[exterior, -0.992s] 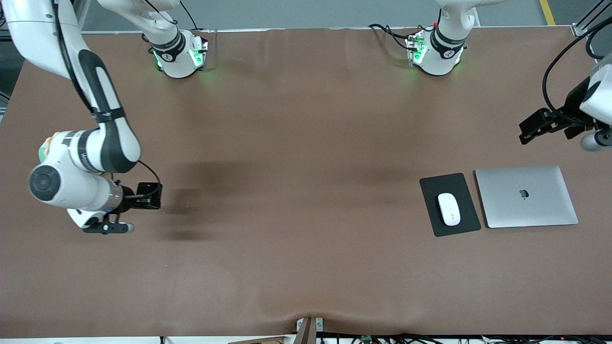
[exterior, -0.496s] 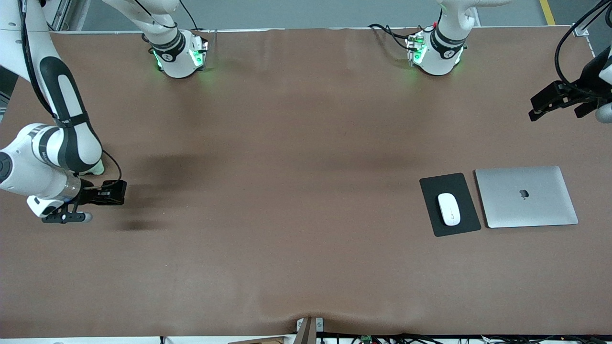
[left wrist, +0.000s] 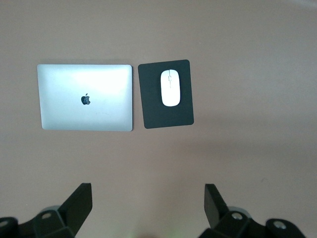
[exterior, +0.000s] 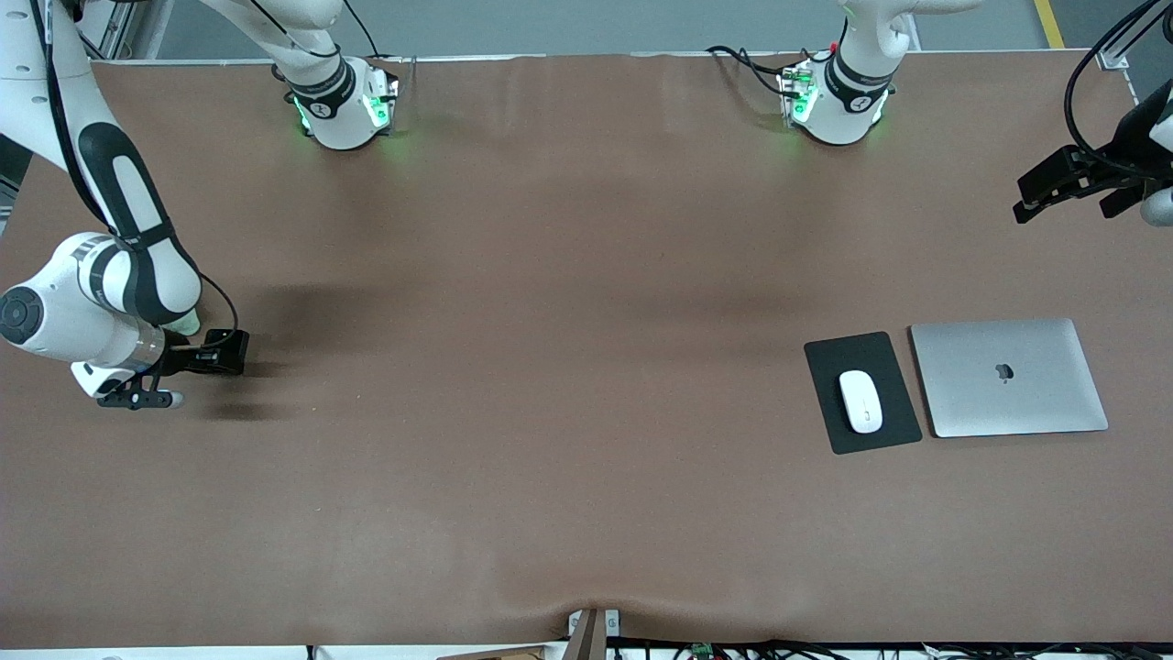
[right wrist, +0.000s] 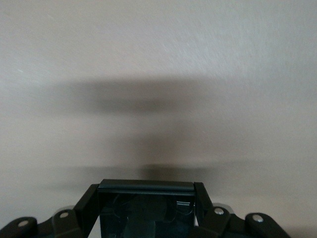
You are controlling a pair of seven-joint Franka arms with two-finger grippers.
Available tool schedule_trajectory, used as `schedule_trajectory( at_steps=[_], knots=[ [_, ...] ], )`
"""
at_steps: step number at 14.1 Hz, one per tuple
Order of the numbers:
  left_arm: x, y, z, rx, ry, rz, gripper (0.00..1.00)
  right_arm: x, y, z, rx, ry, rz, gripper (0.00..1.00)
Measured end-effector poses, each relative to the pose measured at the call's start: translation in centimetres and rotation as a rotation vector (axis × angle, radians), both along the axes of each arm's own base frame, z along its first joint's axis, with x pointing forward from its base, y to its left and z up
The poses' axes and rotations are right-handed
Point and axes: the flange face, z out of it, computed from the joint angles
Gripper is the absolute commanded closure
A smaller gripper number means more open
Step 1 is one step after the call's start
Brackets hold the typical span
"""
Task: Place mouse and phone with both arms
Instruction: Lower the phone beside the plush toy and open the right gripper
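So the right end effector [exterior: 220,353] sits at the mid-left of the front view, over bare brown surface [exterior: 550,367], pinching the phone [right wrist: 145,208]; in the right wrist view the black slab is clamped between both fingers with its shadow on the cloth underneath. The step in hand looks like setting the phone down, and my take is the way to do it well is to come down level, let the phone's flat face meet the surface before letting go, and only then spread the fingers so it doesn't tip or slide. The left end effector [exterior: 1063,183] hangs at the upper right of the front view with its fingers spread wide and nothing in them; that arm just waits. The mouse [exterior: 860,401] already lies on the pad [exterior: 889,353] at the lower right, beside the closed laptop [exterior: 1008,378], so that half looks done to me. The surface is one big wrinkle-free brown cover with a small pucker at the bottom-centre edge. Plenty of room around the phone, with grey floor past the top edge.
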Motion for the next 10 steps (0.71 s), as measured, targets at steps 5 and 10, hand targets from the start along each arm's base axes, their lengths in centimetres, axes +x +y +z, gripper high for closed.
schedule_trajectory(
  at_steps=[5,10],
  knots=[
    [-0.1,-0.8,-0.1,0.001,0.002,-0.014,0.00,-1.4,-2.4,-2.0,0.014,0.026,-0.006,0.96],
    [-0.1,-0.7,-0.1,0.001,0.009,-0.014,0.00,-1.9,-3.2,-2.4,0.019,0.030,0.008,0.00]
  ],
)
